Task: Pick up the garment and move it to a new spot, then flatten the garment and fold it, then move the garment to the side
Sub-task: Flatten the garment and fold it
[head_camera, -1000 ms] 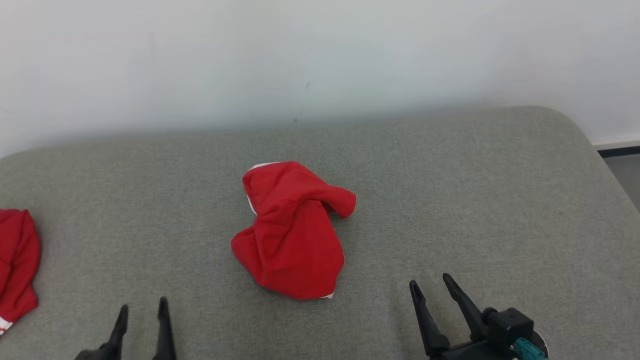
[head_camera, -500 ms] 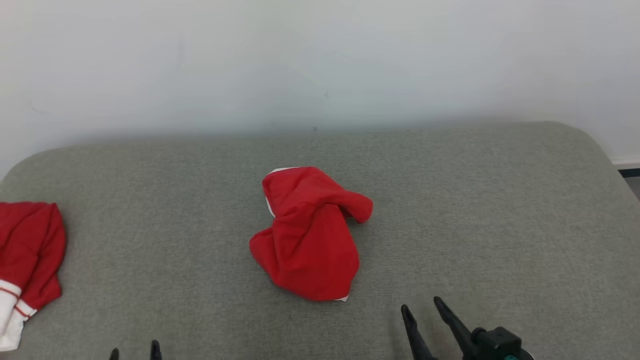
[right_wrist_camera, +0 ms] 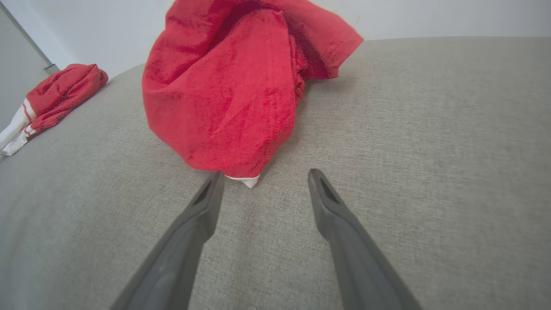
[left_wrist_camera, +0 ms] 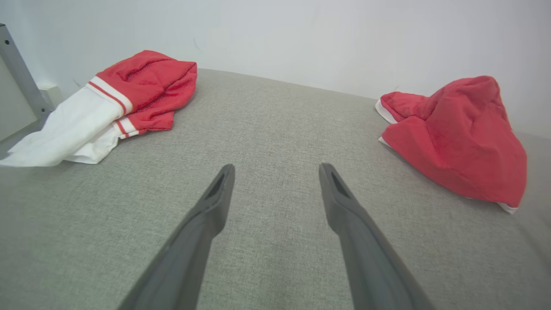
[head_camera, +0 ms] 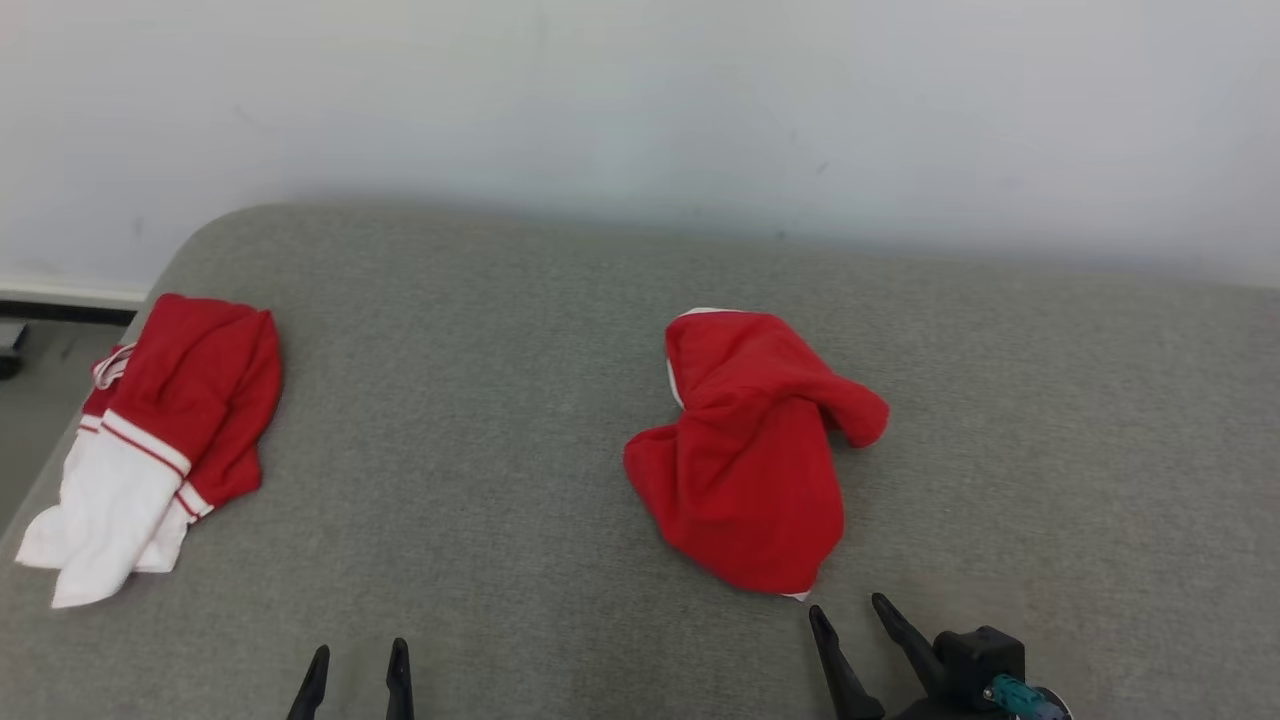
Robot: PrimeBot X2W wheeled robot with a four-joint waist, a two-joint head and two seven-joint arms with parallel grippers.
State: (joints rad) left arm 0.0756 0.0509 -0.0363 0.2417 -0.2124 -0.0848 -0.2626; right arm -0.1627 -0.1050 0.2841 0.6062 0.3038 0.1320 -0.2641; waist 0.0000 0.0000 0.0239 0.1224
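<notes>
While both agape and empty, left tool [head_camera: 360, 648], and right tool [head_camera: 849, 605] just beside crumpled red garment [head_camera: 750, 450].

The red garment [head_camera: 750, 470] is soft matt cloth; the grey cushion [head_camera: 480, 400] is coarse woven fabric.

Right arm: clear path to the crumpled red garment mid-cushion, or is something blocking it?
Likely yes. The right gripper sits open, its tips just short of the near hem of the crumpled red garment, and nothing lies between them on the grey cushion.
</notes>
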